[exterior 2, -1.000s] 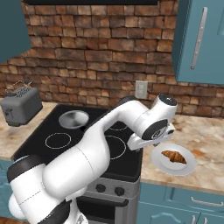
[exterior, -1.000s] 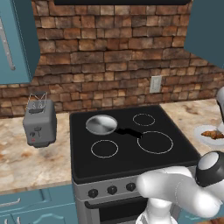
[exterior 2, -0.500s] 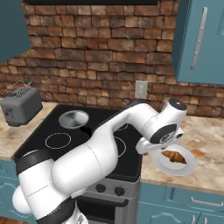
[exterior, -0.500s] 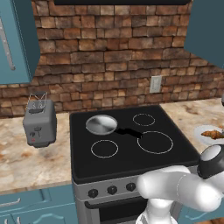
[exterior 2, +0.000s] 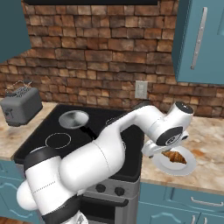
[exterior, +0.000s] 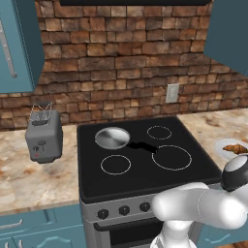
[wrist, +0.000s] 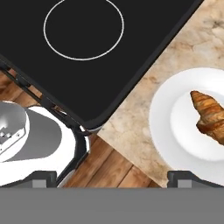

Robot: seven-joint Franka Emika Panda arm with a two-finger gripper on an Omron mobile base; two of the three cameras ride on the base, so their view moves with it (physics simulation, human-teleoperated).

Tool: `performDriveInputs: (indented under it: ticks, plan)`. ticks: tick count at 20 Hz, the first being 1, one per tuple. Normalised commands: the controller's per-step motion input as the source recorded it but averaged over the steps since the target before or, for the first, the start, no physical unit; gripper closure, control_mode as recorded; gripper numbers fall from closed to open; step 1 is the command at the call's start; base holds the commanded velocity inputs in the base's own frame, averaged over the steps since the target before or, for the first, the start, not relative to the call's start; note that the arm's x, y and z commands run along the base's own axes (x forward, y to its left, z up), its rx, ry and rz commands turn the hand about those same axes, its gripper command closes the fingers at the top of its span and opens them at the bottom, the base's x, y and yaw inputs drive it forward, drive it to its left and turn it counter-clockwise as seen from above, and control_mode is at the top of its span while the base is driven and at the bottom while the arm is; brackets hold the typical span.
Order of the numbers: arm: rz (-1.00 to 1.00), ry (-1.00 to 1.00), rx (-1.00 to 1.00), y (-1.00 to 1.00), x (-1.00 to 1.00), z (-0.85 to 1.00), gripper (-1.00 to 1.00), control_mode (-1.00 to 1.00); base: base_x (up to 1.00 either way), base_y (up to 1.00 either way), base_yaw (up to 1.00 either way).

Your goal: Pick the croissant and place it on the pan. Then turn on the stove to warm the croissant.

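Note:
The croissant (wrist: 209, 115) lies on a round white plate (wrist: 166, 114) on the counter to the right of the stove (wrist: 109, 65). My gripper (wrist: 113, 178) hangs open above the counter's front edge, left of the croissant, with nothing between its fingertips (wrist: 183, 176). From the right base view the hand (exterior 2: 171, 131) hovers over the plate's (exterior 2: 177, 166) left rim, close to the croissant (exterior 2: 175, 156). The silver pan (exterior: 112, 137) sits on the stove's (exterior: 145, 160) back-left burner and is empty; it appears as well as the pan (exterior 2: 73, 119) on the stove (exterior 2: 43, 131).
A grey toaster (exterior: 43, 135) stands on the counter left of the stove. Black knobs (exterior: 123, 209) line the steel front. Brick wall and a wall socket (exterior: 171, 93) lie behind, with blue cabinets above. Wooden floor (wrist: 109, 168) shows below the counter edge.
The arm has swung further right and slightly down, bringing the hand over the plate with the croissant. The gripper stays open. Pan and croissant have not moved.

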Motion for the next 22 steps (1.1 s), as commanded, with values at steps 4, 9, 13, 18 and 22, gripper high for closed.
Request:
performDriveInputs:
  ticks: [4,9,13,18,22]
  plan:
    - [0.08,0.0,0.0,-0.15,0.14,-0.16,-1.0,-1.0,0.0,0.0,0.0]
    - [0.09,0.0,0.0,-0.17,0.23,-0.17,-1.0,-1.0,0.0,0.0,0.0]
    - [0.08,0.0,0.0,-0.17,0.22,-0.1,-1.0,-1.0,0.0,0.0,0.0]
    - [0.07,0.0,0.0,-0.19,0.21,-0.15,-1.0,-1.0,0.0,0.0,0.0]
    - [0.09,-0.02,0.01,-0.17,0.17,-0.19,-1.0,-1.0,0.0,0.0,0.0]
